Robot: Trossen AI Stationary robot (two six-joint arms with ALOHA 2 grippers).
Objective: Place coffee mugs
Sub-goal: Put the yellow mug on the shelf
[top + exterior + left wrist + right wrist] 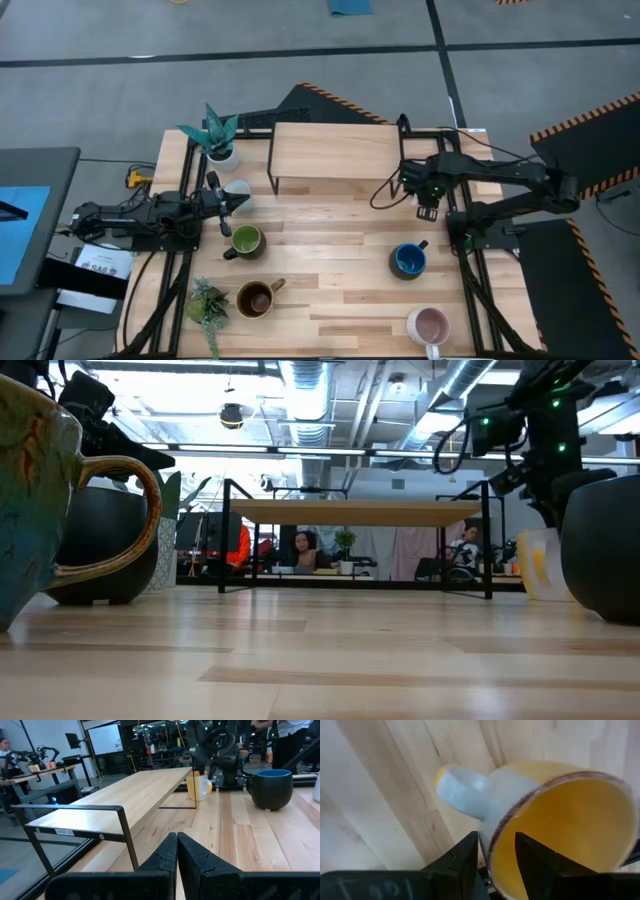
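My right gripper (428,207) points down near the wooden shelf's right leg and is part open around the rim of the orange mug (555,825), which is yellow inside and pale outside. The same mug (199,786) stands beside the shelf in the left wrist view. My left gripper (228,203) is shut and lies level beside the white mug (238,189), touching nothing that I can see. Standing on their bases on the table are the olive green mug (245,241), brown mug (257,298), dark blue mug (407,261) and pink mug (430,325). My right gripper comes from above, pointing down, at the orange mug's rim (491,851) just beside the handle (462,795). One finger is inside the cup and the other (466,857) outside, the wall between them. The mug's base (198,798) appears to sit on the table.
The wooden shelf (335,150) on black metal legs spans the far middle of the table. A potted plant (215,135) stands at its left end, and another plant (207,305) is at the near left by the brown mug. Bare wood lies between the mugs at the table's centre.
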